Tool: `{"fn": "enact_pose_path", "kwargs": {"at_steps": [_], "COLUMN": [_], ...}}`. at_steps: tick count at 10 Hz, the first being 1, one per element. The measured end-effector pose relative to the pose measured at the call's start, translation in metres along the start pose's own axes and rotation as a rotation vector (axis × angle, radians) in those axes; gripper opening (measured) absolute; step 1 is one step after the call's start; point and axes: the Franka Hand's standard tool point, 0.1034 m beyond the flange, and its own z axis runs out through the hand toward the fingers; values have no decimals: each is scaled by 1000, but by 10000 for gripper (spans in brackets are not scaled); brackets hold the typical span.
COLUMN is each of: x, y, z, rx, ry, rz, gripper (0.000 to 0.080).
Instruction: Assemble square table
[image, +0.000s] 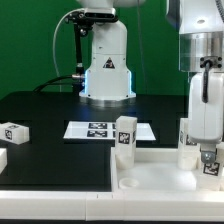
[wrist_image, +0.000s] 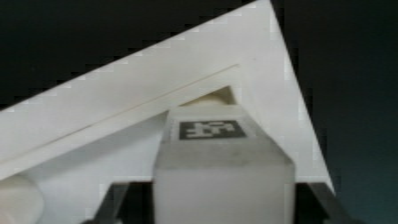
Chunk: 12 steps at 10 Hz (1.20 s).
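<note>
Gripping one leg (wrist_image: 215, 165) between my closed fingers (image: 208, 160), I hold it over a corner of the tabletop (image: 160, 178). Two other legs stand on the tabletop, one (image: 14, 131) lies loose on the table; half the assembly remains.

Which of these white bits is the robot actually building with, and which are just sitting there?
Part of the job:
table top
leg in the gripper
two upright legs on the top
leg lying at the exterior view's left

Just there:
marker board
black table
</note>
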Motion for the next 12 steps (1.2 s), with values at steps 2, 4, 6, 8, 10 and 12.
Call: {"fn": "enact_pose_path", "kwargs": {"at_steps": [2,4,6,8,10,12], "x": [0,-6,-10,-8,-7,-6], "y": [1,3,8,8,4,-2], "z": [0,-2,-5,-4,-5,-6], "rx": [-4,2,12,8,15,32], "ry": [7,29,24,29,53,60], "rz": [-100,-428,-551,-671,-1029,-1309], "gripper": [521,621,644,649,649,649]}}
